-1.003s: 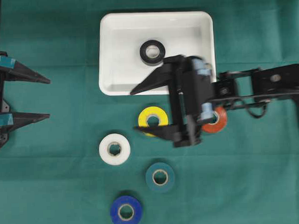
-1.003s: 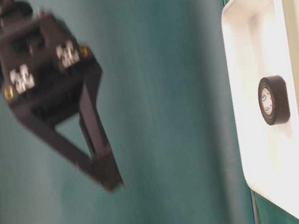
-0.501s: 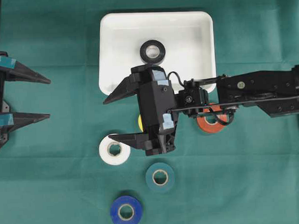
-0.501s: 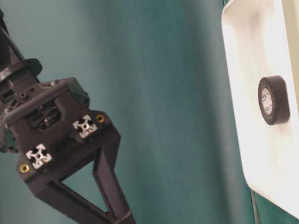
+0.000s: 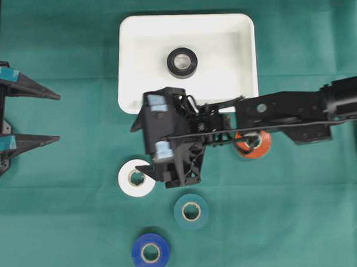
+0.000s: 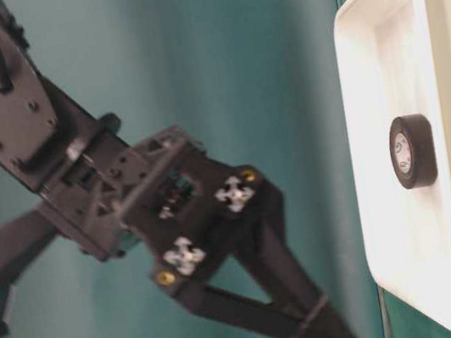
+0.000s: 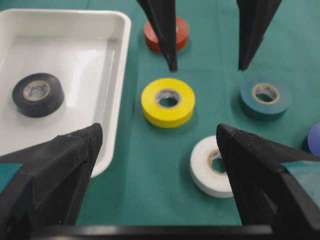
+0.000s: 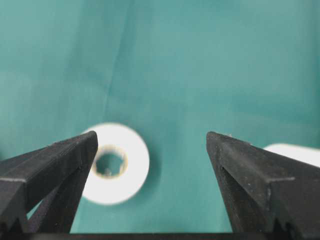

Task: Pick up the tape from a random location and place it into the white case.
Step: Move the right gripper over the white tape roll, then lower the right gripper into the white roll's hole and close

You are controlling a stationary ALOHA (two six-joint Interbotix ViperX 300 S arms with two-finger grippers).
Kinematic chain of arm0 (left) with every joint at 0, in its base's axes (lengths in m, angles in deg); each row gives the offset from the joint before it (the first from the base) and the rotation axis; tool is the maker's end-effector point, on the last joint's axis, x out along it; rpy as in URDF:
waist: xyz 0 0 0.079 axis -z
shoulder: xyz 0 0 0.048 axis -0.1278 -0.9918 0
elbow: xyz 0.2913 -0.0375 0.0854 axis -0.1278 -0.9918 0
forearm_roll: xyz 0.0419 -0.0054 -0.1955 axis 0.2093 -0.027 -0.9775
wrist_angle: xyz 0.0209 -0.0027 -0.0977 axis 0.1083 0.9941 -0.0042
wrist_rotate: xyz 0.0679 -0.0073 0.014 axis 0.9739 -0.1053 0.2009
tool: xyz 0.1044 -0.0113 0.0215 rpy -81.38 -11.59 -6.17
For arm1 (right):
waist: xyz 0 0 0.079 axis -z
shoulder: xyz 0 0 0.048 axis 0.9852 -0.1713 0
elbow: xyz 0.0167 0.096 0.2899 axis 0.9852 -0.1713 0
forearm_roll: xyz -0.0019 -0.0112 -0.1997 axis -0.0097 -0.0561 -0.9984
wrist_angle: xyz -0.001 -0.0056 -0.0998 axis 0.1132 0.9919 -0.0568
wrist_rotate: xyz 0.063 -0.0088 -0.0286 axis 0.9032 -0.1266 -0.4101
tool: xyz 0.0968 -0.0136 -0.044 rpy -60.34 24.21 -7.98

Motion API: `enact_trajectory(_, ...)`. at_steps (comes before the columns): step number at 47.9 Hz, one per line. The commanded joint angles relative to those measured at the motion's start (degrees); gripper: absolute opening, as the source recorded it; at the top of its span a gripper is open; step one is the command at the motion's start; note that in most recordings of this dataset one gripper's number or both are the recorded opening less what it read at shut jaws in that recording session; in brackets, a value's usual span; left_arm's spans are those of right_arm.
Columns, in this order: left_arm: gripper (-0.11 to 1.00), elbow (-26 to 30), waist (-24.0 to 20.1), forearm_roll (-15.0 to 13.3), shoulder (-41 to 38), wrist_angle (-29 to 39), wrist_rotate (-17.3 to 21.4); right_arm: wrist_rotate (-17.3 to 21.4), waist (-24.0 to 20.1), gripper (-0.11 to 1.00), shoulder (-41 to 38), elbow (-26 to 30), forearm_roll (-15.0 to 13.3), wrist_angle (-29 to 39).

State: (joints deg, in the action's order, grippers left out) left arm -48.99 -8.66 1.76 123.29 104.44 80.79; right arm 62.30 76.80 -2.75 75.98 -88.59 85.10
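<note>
The white case [image 5: 134,35] holds a black tape roll [image 5: 182,62]. My right gripper [image 5: 141,147] hangs open and empty over the cloth in front of the case, one fingertip over the white tape roll [image 5: 133,181]. In the right wrist view that roll [image 8: 125,165] lies by the left finger, mostly inside the gap of the gripper [image 8: 151,136]. The yellow roll [image 7: 168,101] is hidden under the arm from overhead. My left gripper [image 5: 59,116] stands open and empty at the left edge.
On the green cloth also lie a teal roll [image 5: 191,211], a blue roll [image 5: 150,252] and an orange roll [image 5: 253,144] partly under the right arm. The right arm stretches in from the right across the case's front rim.
My right gripper has swung from the case's front edge leftward and down toward the white roll, still open. The left gripper has not moved.
</note>
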Motion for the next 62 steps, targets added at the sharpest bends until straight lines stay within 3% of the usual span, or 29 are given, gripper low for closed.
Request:
enact_trajectory(1, 0.95, 0.7, -0.1, -0.2, -0.5, -0.5, 0.0, 0.2, -0.4, 0.91, -0.2, 3.9, 0.1, 4.2)
enact_trajectory(14, 0.95, 0.7, -0.1, -0.2, -0.5, -0.5, 0.0, 0.3, -0.6, 0.91, -2.8, 8.9, 0.1, 11.6)
enact_trajectory(62, 0.95, 0.8, -0.1, -0.2, -0.5, -0.3, -0.1, 0.2, -0.6, 0.91, -2.9, 9.1, 0.1, 11.7)
